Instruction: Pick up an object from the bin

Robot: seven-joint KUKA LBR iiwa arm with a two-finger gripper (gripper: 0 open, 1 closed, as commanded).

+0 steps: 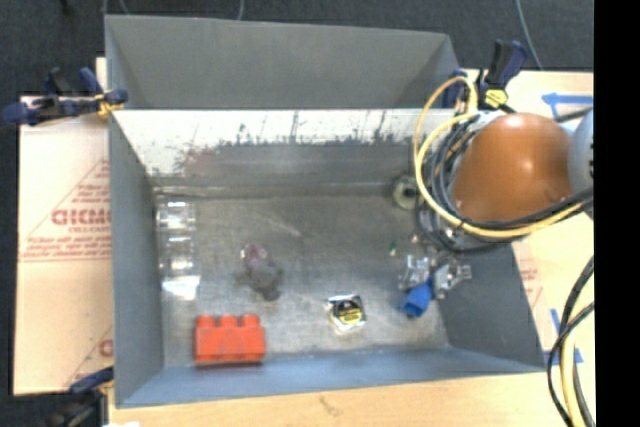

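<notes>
By right wall of bin (482, 315), pincer (432, 273) just above small blue piece (416, 301), opening unclear

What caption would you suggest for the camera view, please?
Gripper low on the right of the grey bin, beside a small blue thing; red brick at lower left.

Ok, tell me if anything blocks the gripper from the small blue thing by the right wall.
Nothing visible does. The gripper hangs right beside the blue thing; the black-and-yellow piece lies apart, further left.
</notes>
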